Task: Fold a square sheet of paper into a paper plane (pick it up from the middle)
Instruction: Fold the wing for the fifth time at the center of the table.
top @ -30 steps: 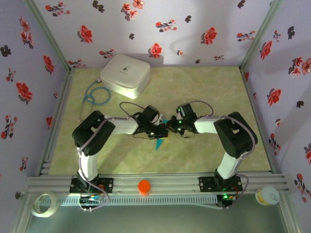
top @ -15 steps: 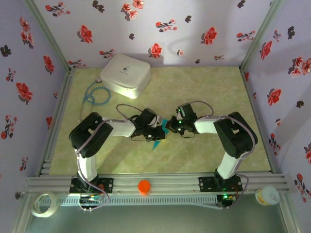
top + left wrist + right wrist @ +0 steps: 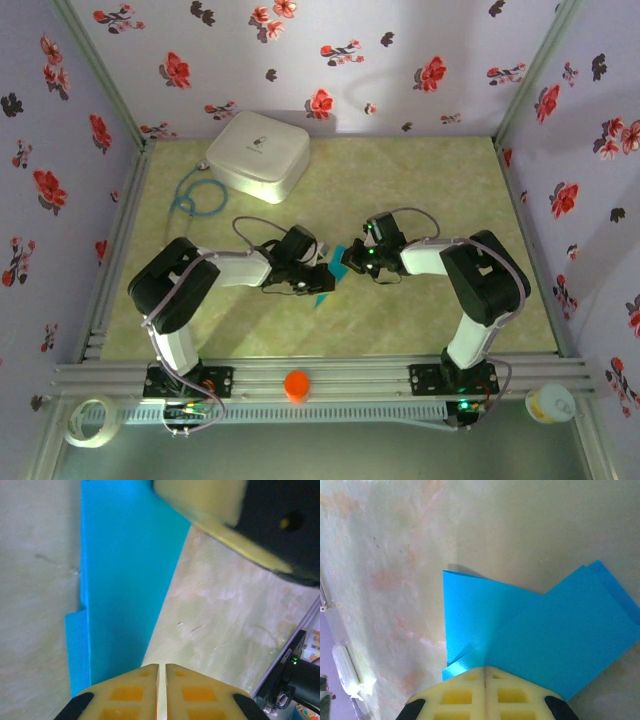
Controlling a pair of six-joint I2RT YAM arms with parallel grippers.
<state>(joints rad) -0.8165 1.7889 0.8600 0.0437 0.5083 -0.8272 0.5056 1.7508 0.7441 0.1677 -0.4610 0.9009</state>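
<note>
The square sheet of paper point(image 3: 322, 297) is turquoise-blue and partly folded, lying mid-table between both grippers. In the left wrist view the paper point(image 3: 125, 570) runs as a long folded strip to the left of my left gripper point(image 3: 162, 667). Its jaws stand a narrow slit apart with bare table in the gap. My left gripper point(image 3: 320, 279) hovers at the paper's near side. My right gripper point(image 3: 345, 262) is shut, and the paper point(image 3: 520, 625) fans out from its closed tips point(image 3: 485, 670), one flap raised. The right gripper's jaws grip the strip's far end.
A white rounded box point(image 3: 258, 154) sits at the back left with a coiled teal cable point(image 3: 195, 197) beside it. An orange cap point(image 3: 296, 384) rests on the front rail point(image 3: 380, 375). A tape roll point(image 3: 88, 420) and a small cup point(image 3: 548, 403) lie outside it. Floral walls enclose three sides.
My left arm has drawn back toward the near left, elbow swinging outward. Its jaws have parted a little. The right arm has stayed still.
</note>
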